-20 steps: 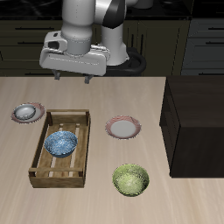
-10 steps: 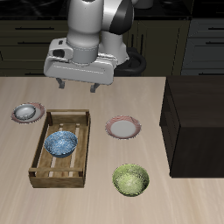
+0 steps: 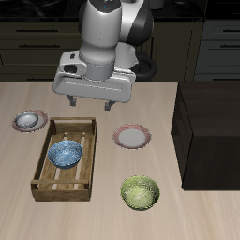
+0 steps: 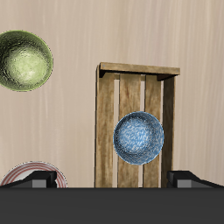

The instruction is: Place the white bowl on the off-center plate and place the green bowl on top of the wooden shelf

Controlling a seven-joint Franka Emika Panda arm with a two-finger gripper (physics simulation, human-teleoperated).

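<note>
Green bowl (image 3: 140,193) is lying on the desk (image 3: 103,217) near its front edge, between the slatted crate (image 3: 41,174) and the wooden shelf (image 3: 208,131), whose flat top is carrying nothing. The gripper (image 3: 92,103) is hovering farther back, above the desk behind the crate, with its jaws spread wide and holding nothing.

A pale round form, judged to be the white bowl (image 3: 29,119), is apparently sitting on the off-center plate (image 3: 29,130) beside the crate's back corner, though it is too small to be sure. On that reading, the green bowl's step is the one in hand. The next move is calling for travel forward across the desk, a descent over the bowl's rim, and a pinch on that rim.

The exterior view is showing the shelf and both plates. The wrist view is showing neither the shelf nor the off-center plate. It is giving instead a plan view of the green bowl (image 4: 24,59), the crate (image 4: 107,122), the blue patterned bowl (image 4: 138,137) inside it, and the second plate (image 4: 33,168).
</note>
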